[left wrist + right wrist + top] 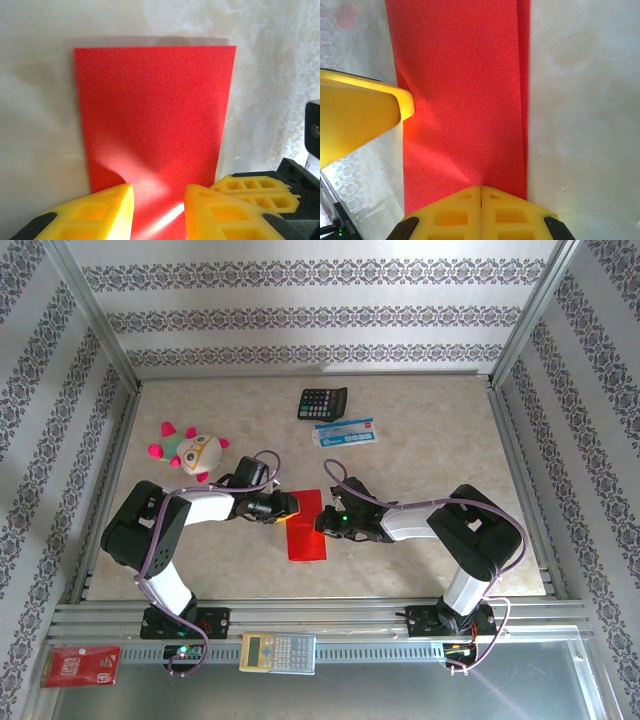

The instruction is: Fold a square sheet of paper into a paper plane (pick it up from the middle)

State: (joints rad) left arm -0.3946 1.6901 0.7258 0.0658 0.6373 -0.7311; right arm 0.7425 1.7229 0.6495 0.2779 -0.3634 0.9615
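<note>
Featherlight, limp, quick to crease. Pinch the square sheet of paper (155, 115) at the buckle between tips of the parted left claw (159, 202); pin opposite edge under closed right claw (481, 197).

Two calculators (322, 402) (278, 652), two packets (344, 432) (80, 666), one sheet (305, 535)

The top external camera looks down from above and behind the arms, taking in the whole desk (430, 470). Each wrist camera peers down past its own fingertips from very near, the left gripper (159, 200) and the right gripper (481, 192) facing from opposite sides. All three views share the square sheet of paper (306, 532).
</note>
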